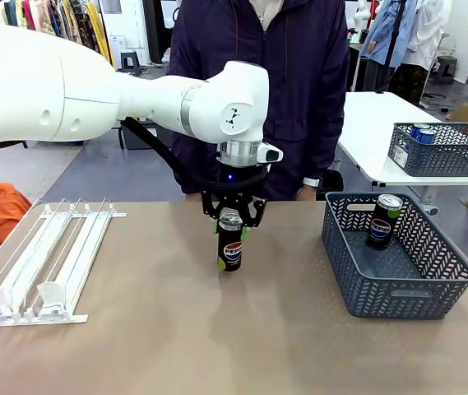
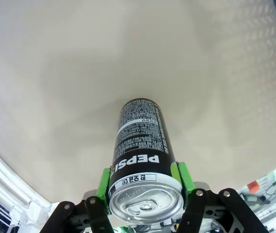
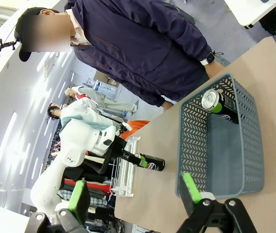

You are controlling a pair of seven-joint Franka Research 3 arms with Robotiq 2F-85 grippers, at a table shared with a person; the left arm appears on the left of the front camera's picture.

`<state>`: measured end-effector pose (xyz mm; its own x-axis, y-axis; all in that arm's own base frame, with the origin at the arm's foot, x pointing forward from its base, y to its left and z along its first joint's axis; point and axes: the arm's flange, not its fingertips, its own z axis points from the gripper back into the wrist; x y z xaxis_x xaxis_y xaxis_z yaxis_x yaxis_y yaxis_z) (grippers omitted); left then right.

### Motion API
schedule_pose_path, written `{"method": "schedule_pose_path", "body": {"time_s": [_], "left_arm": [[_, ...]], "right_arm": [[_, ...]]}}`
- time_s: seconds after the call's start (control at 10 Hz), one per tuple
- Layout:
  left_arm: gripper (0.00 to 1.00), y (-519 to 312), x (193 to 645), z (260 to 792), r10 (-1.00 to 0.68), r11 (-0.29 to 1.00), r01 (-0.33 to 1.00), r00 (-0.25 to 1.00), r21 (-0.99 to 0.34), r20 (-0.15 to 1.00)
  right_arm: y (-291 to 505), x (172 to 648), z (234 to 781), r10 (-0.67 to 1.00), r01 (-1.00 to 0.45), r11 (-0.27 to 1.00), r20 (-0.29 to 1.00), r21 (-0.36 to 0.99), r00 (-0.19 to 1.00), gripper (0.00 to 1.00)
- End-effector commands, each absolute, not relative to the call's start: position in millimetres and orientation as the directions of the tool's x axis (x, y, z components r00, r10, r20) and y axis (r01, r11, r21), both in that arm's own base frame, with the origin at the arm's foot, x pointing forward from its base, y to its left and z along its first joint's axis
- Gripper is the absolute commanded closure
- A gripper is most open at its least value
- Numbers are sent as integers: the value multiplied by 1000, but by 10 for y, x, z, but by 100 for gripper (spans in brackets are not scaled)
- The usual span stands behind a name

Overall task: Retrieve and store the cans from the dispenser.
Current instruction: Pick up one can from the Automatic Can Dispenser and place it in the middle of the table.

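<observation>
A dark Pepsi can [image 1: 230, 247] stands upright at the table's middle, and my left gripper [image 1: 231, 220] is shut on its upper part from above. In the left wrist view the green pads [image 2: 104, 186] press both sides of that can [image 2: 142, 145] just below its silver top. A second Pepsi can [image 1: 383, 220] stands in the dark grey basket [image 1: 398, 284] at the right; the right wrist view shows this can [image 3: 220, 106] inside the basket [image 3: 196, 141]. My right gripper [image 3: 135, 193] hangs open above the table, nothing between its fingers. The white wire dispenser [image 1: 40, 263] lies at the left with no cans in its lanes.
A person in a dark jacket [image 1: 258, 82] stands at the far edge, hands by the table rim. Another grey basket [image 1: 441, 150] with a blue can sits on a separate white table behind right. Bare tabletop lies between the held can and the basket.
</observation>
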<state>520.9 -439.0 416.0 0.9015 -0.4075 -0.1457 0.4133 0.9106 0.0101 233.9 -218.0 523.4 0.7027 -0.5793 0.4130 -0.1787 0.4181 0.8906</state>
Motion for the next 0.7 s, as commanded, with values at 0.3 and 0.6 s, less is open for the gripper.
{"method": "schedule_pose_path", "body": {"time_s": [0.3,0.6], "left_arm": [[0,-4383,5155,4187,-422,905,426,895,-6,-146],[0,-4317,5095,4268,-432,901,432,890,-38,-144]], "right_arm": [[-2189,2372,5251,-583,-211,416,437,885,684,0],[-2189,2372,5251,-583,-211,416,437,885,684,0]]}}
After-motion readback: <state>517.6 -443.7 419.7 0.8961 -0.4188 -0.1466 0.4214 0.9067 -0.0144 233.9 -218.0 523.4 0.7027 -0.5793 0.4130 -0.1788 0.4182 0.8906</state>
